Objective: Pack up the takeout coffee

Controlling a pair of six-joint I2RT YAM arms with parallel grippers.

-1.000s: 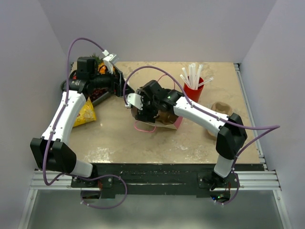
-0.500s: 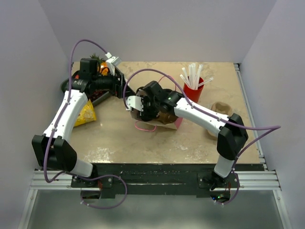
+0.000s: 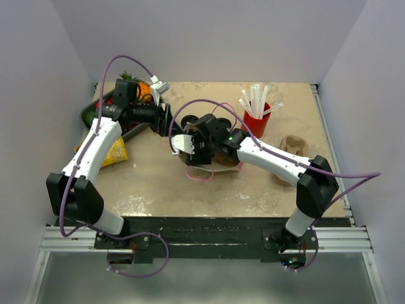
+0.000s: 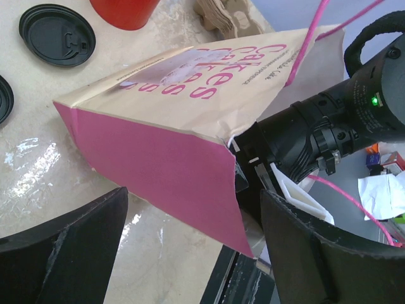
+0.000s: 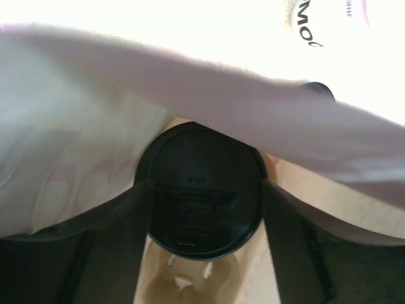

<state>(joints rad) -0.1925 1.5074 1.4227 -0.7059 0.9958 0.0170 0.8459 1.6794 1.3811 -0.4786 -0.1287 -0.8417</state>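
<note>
Right tool (image 5: 202,218), grip indeterminate, flanks lidded coffee cup (image 5: 201,171) inside paper bag (image 4: 164,126); left tool (image 4: 193,212) released; withdrawal may snag bag.

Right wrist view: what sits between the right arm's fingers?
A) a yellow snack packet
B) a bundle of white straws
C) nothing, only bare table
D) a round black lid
D: a round black lid fills the gap between the two dark fingers, with the inner walls of the paper bag above and beside it.
</note>
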